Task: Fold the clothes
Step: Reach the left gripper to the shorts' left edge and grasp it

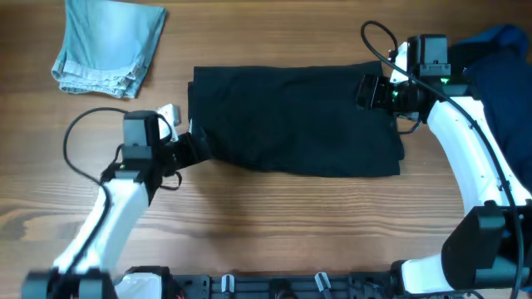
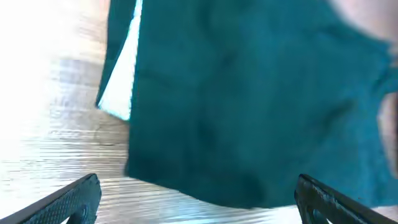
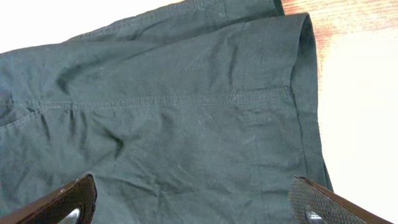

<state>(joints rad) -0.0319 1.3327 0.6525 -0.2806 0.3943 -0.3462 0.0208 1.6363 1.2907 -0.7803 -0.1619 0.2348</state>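
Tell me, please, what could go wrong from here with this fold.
The right gripper, open over the layered hem of the black garment, might pinch only the top layer. The left gripper, open at the opposite edge, may miss the cloth. Creases near the seam could get folded in.

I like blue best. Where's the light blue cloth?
Overhead view: the light blue cloth sits folded at the upper left, apart from the black garment in the middle.
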